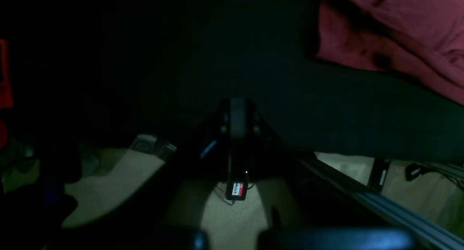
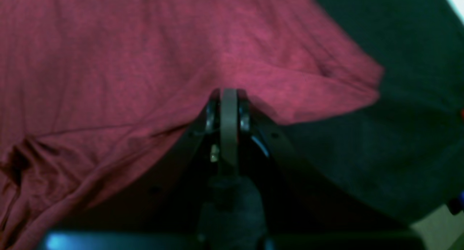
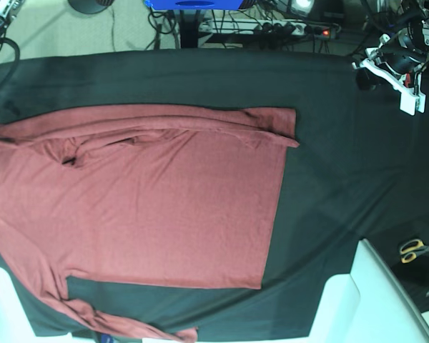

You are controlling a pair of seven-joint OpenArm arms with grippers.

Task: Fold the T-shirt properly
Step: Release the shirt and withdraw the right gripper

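Observation:
The brick-red T-shirt (image 3: pixel 150 200) lies spread flat on the black cloth table (image 3: pixel 329 164), with one sleeve folded along its far edge and another trailing toward the near left corner. My right gripper (image 2: pixel 229 94) is shut, its tips right at the shirt's fabric (image 2: pixel 127 61) near a hem; I cannot tell whether any cloth is pinched. My left gripper (image 1: pixel 237 105) is shut over bare black cloth, with a corner of the shirt (image 1: pixel 398 32) up and to its right. In the base view the white arm bodies show, at the near left (image 3: pixel 0 300) and the near right (image 3: pixel 350 300), and my left gripper at the far right corner.
Scissors (image 3: pixel 415 249) lie at the table's right edge. My left gripper with its white mount (image 3: pixel 395 70) hangs at the far right corner, with cables and a power strip (image 3: pixel 272 28) behind the table. An aluminium rail (image 1: pixel 384 203) runs below the table edge.

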